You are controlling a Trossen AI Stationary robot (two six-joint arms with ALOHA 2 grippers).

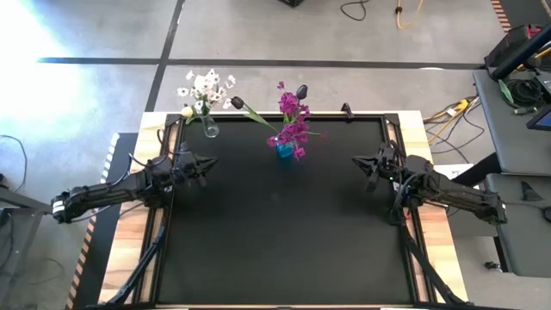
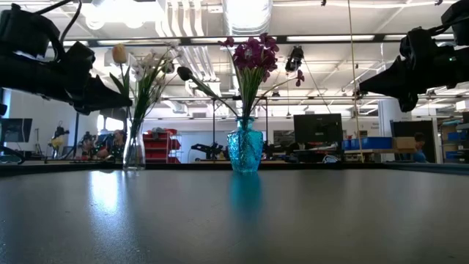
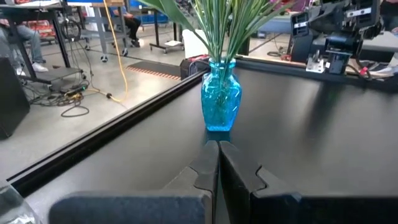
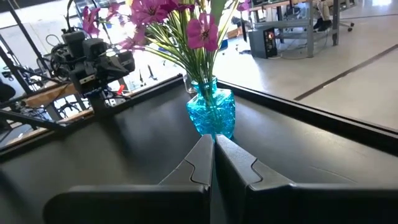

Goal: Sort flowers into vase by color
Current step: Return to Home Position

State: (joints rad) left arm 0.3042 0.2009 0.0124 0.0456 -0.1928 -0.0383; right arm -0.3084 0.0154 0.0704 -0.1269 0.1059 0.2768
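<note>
While both arms hang above the black table mat [image 1: 275, 241], one to each side, the flowers stand sorted in two vases along the mat's far edge. The blue vase [image 1: 284, 151] sits near the middle of that edge. It is a faceted, see-through turquoise glass holding magenta-purple sprays [image 1: 293, 120] of small open petals on thin green stems [image 3: 217, 31]. Two dark tulip buds [image 1: 237, 102] also rise from it, near-black and closed. One leans far out toward the other vase on a long slanting stem, the second tilts toward the right side.

Well apart from it, at the far left corner, the clear glass vase [image 1: 209, 129] is slim and upright. It carries white blossom sprays [image 1: 207, 86], loose clusters of tiny white flowers, and a cream-peach tulip bud [image 2: 119, 53], rounded and closed, at the outer side of the bunch.

The left gripper [image 1: 209, 164] hovers over the mat's left part, aimed at the blue vase, and its wrist view shows the two dark fingers [image 3: 239, 171] pressed together with nothing between them. The right gripper [image 1: 360, 162] hovers over the right part, facing the same vase, its fingers [image 4: 233, 162] likewise closed flat against each other and empty. Neither gripper touches a vase or a flower.
</note>
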